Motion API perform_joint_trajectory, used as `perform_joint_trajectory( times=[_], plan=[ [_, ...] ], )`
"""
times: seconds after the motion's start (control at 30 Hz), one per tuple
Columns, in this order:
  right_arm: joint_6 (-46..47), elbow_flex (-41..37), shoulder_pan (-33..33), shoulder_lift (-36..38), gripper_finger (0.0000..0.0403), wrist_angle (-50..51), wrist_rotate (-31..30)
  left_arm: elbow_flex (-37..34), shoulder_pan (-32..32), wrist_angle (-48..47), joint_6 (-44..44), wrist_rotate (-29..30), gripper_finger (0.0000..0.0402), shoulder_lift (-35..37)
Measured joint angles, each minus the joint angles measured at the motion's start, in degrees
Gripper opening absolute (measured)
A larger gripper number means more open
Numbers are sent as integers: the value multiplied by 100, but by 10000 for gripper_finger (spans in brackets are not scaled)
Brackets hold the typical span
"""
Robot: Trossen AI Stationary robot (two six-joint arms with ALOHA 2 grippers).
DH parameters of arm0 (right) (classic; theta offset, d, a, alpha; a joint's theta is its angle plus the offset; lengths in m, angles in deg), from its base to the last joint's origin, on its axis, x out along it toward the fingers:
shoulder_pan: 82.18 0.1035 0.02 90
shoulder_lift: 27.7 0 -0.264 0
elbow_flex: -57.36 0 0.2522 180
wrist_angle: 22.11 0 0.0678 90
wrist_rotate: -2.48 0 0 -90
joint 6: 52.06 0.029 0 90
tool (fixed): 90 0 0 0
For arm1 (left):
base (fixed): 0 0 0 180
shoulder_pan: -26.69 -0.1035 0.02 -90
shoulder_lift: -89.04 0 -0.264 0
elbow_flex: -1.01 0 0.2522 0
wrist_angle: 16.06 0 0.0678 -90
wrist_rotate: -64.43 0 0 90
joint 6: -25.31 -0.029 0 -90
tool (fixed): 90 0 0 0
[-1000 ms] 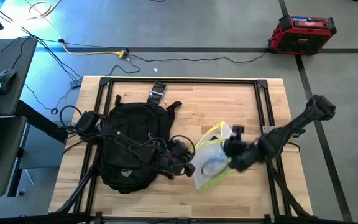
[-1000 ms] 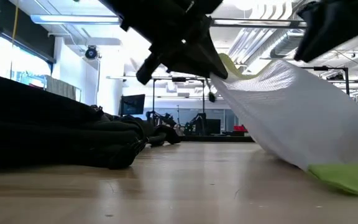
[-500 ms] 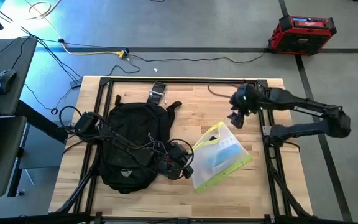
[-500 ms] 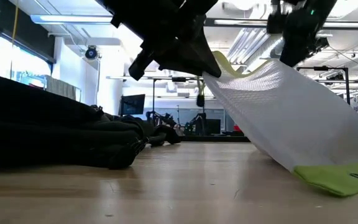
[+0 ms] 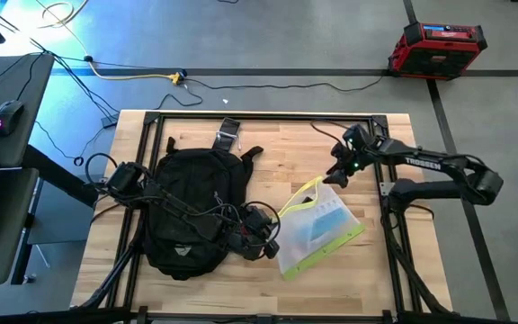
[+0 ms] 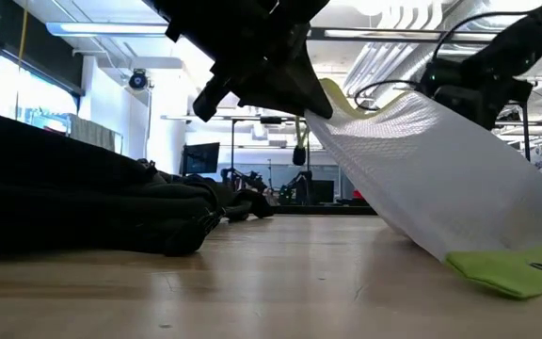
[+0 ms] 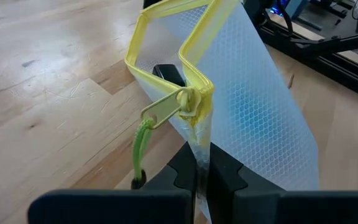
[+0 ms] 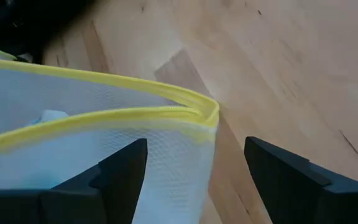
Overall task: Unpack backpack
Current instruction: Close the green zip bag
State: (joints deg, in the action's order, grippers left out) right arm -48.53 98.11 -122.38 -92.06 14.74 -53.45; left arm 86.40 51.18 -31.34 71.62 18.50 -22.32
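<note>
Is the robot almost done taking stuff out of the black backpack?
Partly. One thing is out: a see-through pouch with yellow trim lies on the table beside the backpack. The left end effector is shut on the pouch's zipper end. The right end effector is open at the pouch's other yellow edge, gripping nothing. Whether more is inside the backpack can't be seen.

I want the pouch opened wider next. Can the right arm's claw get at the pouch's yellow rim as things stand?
Probably yes. The right claw stands open right by the pouch, its yellow rim just ahead with nothing between. The left claw pinches the other end.
</note>
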Motion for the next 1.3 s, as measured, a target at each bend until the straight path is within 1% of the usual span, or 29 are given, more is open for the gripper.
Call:
perform_joint_trajectory(
  times=[0.07, 0.2, 0.4, 0.5, 0.57, 0.63, 0.73, 0.8, 0.83, 0.87, 0.97, 1.07, 1.13, 1.2, 1.23, 1.3],
  plan=[
    [87, -112, -2, -92, 257, -235, 135, 0, 0, -2, 0, 0, 0, 1],
    [253, -169, 32, -257, 256, -458, 634, 4, 0, -2, 0, 2, 0, 1],
    [318, -169, 268, -510, 256, -491, 648, 4, 0, -22, 0, 0, 0, 1],
    [301, -169, 387, -592, 245, -683, 646, 4, 0, -51, 0, 0, 0, 1],
    [326, -169, 488, -631, 221, -825, 640, 4, 0, -90, 0, 0, 0, 3],
    [335, -169, 600, -667, 184, -969, 641, 4, 0, -155, 5, 0, 0, 5],
    [261, -169, 785, -691, 108, -1068, 635, 4, 0, -282, 24, 4, 0, 10],
    [251, -169, 926, -676, 48, -1106, 620, 7, 0, -429, 171, 37, 0, 10],
    [242, -171, 993, -626, 24, -1108, 554, 7, 11, -499, 249, 105, 0, 10],
    [250, -171, 1079, -528, 14, -1110, 398, 7, 33, -573, 274, 185, 0, 25],
    [421, -169, 1435, 25, 4, -1117, -511, 7, 135, -974, 295, 490, 0, 206],
    [651, -61, 1906, 801, 1, -983, -1293, 7, 316, -1422, 295, 1140, 0, 488],
    [776, 94, 2349, 1364, 1, -824, -1748, 7, 452, -1649, 266, 1698, 0, 675],
    [919, 278, 2887, 1869, 0, -647, -2208, 7, 606, -1766, 42, 2213, 0, 859],
    [1004, 355, 3190, 2094, 0, -566, -2445, 7, 683, -1764, -128, 2414, 0, 937],
    [1194, 423, 3847, 2475, 0, -471, -2956, 9, 812, -1737, -360, 2620, 0, 1009]
  ],
)
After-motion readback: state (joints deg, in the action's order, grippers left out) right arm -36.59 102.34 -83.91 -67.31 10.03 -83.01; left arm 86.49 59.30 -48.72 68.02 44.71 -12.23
